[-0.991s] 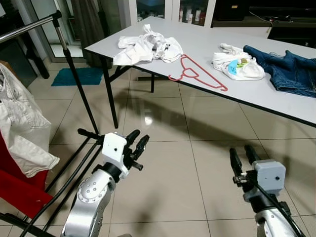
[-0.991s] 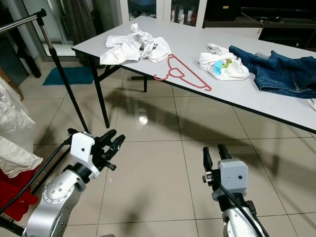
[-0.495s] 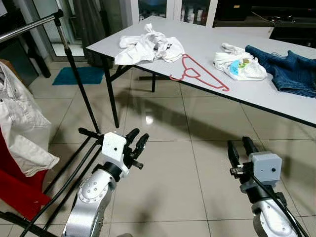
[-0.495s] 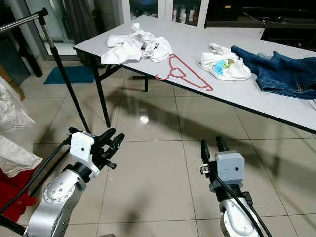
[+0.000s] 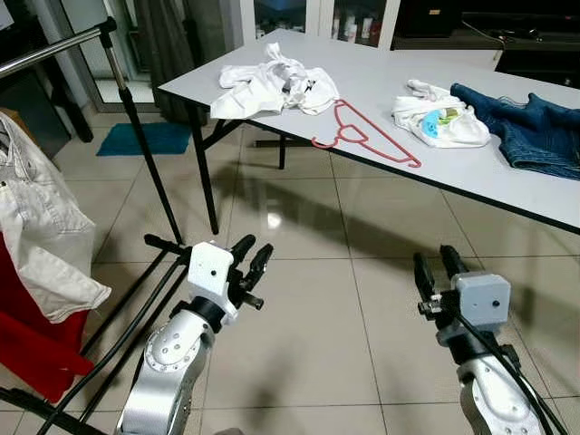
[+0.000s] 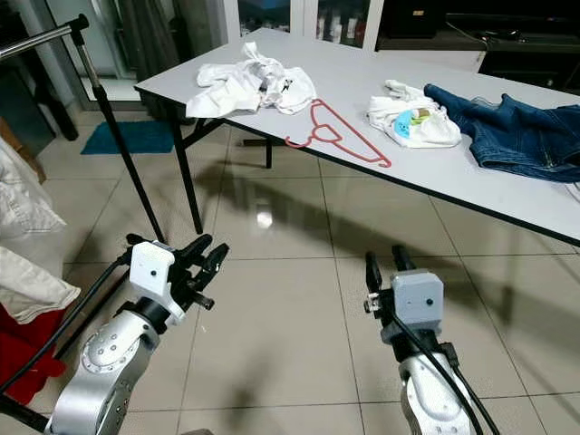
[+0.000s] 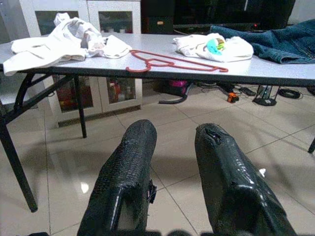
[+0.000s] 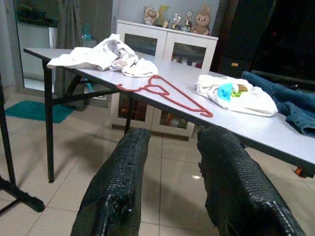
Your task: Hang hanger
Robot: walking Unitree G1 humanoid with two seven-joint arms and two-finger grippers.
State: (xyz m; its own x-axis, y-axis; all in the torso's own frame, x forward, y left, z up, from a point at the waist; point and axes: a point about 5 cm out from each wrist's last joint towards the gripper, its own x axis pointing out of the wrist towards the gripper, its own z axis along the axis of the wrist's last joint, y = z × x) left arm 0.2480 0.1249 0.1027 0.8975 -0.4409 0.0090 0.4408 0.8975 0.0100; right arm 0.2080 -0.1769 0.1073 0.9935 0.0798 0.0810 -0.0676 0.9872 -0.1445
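Left gripper: hovering high over the tiled floor, well short of the table; two black fingers standing slightly apart with a narrow gap, gripping nothing and touching nothing.

Right gripper: hovering at a similar height, fingers pointing up toward the table, parted by a small gap, carrying nothing.

Red hanger: lying flat on the grey table, near its front edge, between the two heaps of white cloth, well apart from both grippers.

White garment heap: sitting crumpled at the table's left corner, just beside the hanger's hook end.

White cloth bundle: lying right of the hanger, showing a turquoise patch; touching the blue jeans spreading toward the table's right end.

Clothes rack: standing at the left, a silver rail on a black slanted pole, its black foot bars running along the floor just beside the left arm. A pale jacket is hanging from it over something red.

Teal mat: lying on the floor beyond the rack pole.

Wrist views: both are looking along their own fingers at the table edge from slightly above its height, showing the hanger lying flat. The right wrist view is adding a white cabinet behind the table with small figurines on top; the left wrist view is showing cables and clutter on the floor under the table.
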